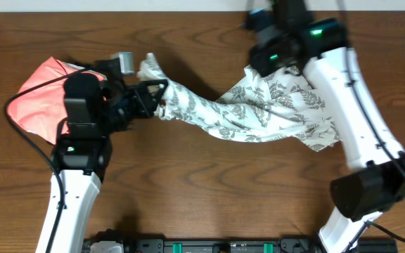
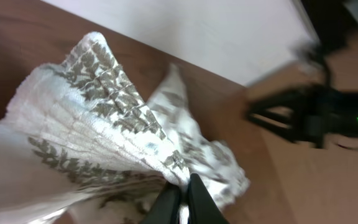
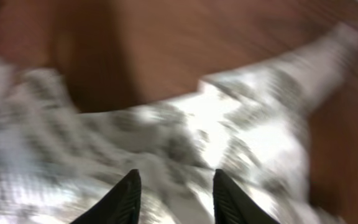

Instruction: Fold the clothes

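Coral-pink garment at far left of the wooden table, partly under the left arm. Arm stretched high toward the right, left fingers pinched shut on a bunched end of the fern-print dress. Dress strung across mid-table, widening rightward. Right arm angled up and over that wide end, right fingers parted, cloth beneath them; view blurred.

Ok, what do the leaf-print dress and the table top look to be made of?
Leaf-print dress: thin, soft cloth, matte; it bunches and drapes in fine folds. Table top: wood or wood-look laminate, going by the brown grain lines; faint sheen, cannot tell which.
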Tool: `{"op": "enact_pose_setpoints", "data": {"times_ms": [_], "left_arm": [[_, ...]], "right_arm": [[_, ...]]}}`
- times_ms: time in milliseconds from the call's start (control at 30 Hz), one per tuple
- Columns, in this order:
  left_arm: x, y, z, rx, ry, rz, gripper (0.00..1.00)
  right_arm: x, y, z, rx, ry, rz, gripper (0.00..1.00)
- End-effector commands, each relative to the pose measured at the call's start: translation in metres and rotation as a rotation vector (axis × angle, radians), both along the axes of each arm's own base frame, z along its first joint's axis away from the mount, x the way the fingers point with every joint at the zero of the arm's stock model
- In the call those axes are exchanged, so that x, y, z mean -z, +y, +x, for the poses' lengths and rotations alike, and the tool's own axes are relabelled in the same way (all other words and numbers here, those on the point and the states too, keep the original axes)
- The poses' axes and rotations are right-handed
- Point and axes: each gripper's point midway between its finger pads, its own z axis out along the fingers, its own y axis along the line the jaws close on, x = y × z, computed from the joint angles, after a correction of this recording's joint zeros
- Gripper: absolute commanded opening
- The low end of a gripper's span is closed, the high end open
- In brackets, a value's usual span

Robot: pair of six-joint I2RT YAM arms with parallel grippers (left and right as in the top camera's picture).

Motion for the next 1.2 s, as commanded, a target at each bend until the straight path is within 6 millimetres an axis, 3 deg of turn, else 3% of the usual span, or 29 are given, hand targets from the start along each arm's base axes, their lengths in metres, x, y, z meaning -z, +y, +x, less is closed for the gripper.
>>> {"op": "enact_pose_setpoints", "data": {"times_ms": [0, 100, 233, 400, 433, 733, 933, 1167], "left_arm": [[0.003, 0.04, 0.014, -0.143, -0.008, 0.076, 0.07], [0.013, 0.071, 0.019, -0.25, 0.019, 0.132, 0.06], [0.014, 0.087, 0.021, -0.294, 0.014, 0.149, 0.06], [0.014, 0.088, 0.021, -0.302, 0.016, 0.154, 0.06], [0.014, 0.088, 0.021, -0.302, 0.016, 0.154, 0.06], [0.015, 0.088, 0.021, -0.301, 0.019, 0.155, 0.06], [0.015, 0.088, 0.021, -0.302, 0.019, 0.155, 0.06], [0.015, 0.088, 0.021, -0.302, 0.019, 0.154, 0.06]], "right_arm": [[-0.016, -0.081, -0.001, 0.379, 0.029, 0.017, 0.38], [-0.006, -0.108, -0.014, 0.461, 0.125, 0.055, 0.38], [0.009, -0.12, -0.034, 0.482, 0.257, 0.148, 0.38], [0.049, -0.112, -0.063, 0.435, 0.418, 0.151, 0.37], [0.069, -0.104, -0.073, 0.404, 0.468, 0.136, 0.36], [0.143, -0.075, -0.104, 0.263, 0.551, 0.065, 0.35], [0.17, -0.074, -0.127, 0.223, 0.585, -0.082, 0.35], [0.176, -0.073, -0.133, 0.182, 0.558, -0.211, 0.36]]}}
